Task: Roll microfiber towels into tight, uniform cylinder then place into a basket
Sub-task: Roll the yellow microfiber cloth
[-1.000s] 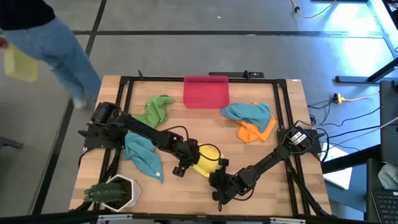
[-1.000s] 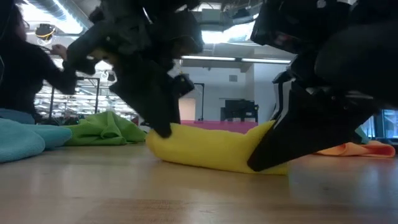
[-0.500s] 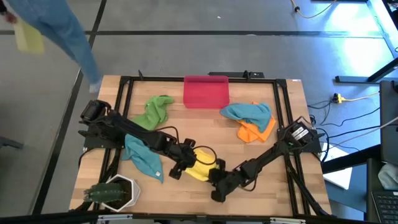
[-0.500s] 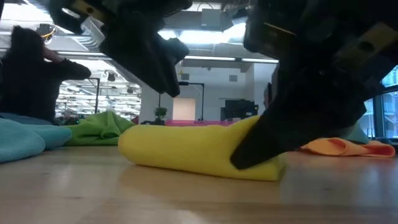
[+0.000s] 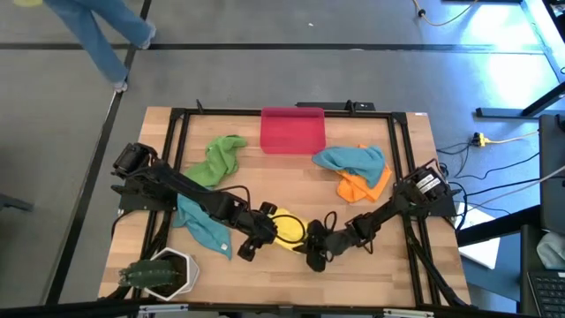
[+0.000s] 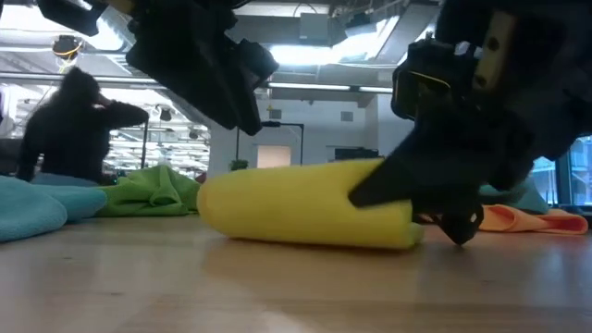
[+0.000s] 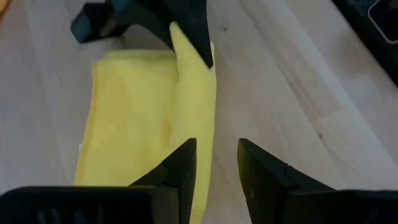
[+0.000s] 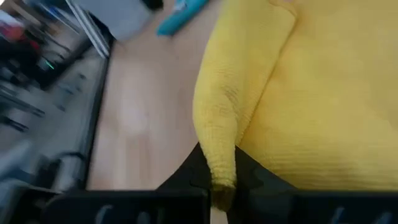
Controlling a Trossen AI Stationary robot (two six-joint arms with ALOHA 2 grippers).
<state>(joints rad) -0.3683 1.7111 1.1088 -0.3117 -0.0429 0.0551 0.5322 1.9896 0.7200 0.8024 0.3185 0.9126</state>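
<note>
From above, the yellow towel (image 5: 287, 232) lies well in front of the basket (image 5: 292, 129), and up close the right gripper (image 8: 217, 180) pinches its edge while the left gripper (image 7: 214, 163) stands apart, so both should roll evenly.

On your bench (image 5: 291, 190), the rolled towel (image 5: 288, 231) lies just in front of the centre, between the left gripper (image 5: 250, 246) and the right gripper (image 5: 316, 252). The basket (image 5: 292, 130) sits at the back centre, well apart. You have the plant pot (image 5: 163, 272) in the front left corner.
</note>
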